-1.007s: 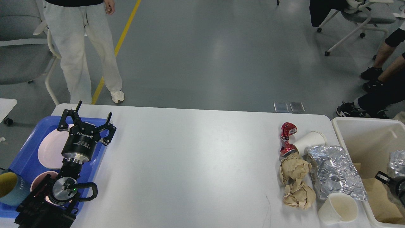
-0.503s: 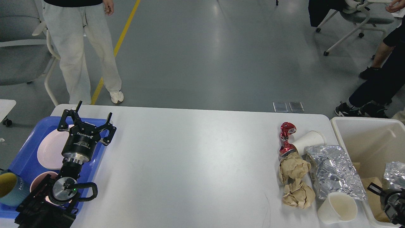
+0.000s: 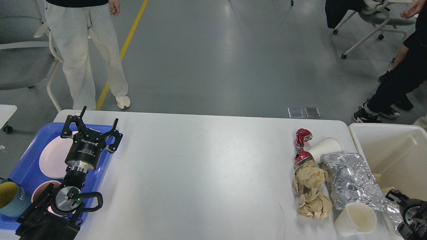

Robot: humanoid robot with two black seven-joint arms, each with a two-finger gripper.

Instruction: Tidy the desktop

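Note:
The white desktop point(image 3: 206, 173) carries litter at its right end: a crushed red can point(image 3: 302, 146), a white paper cup on its side point(image 3: 328, 146), two brown paper balls point(image 3: 308, 175), a crumpled foil sheet point(image 3: 353, 180) and a second paper cup point(image 3: 357, 218). My left gripper point(image 3: 97, 120) is open and empty, above the right part of the blue tray point(image 3: 26, 163). My right gripper point(image 3: 395, 196) shows only partly at the lower right, at the bin's left wall, with crumpled foil point(image 3: 393, 215) just below it. Its fingers cannot be told apart.
The cream bin point(image 3: 383, 133) stands off the table's right end. The tray holds a pink plate point(image 3: 53, 156), a pink bowl point(image 3: 41, 191) and a blue cup point(image 3: 8, 198). People stand at the far left and far right, with chairs beyond.
My right gripper has dropped lower and to the left over the bin, and the foil lump beside it moved down with it. The person at right has shifted. My left arm has not moved.

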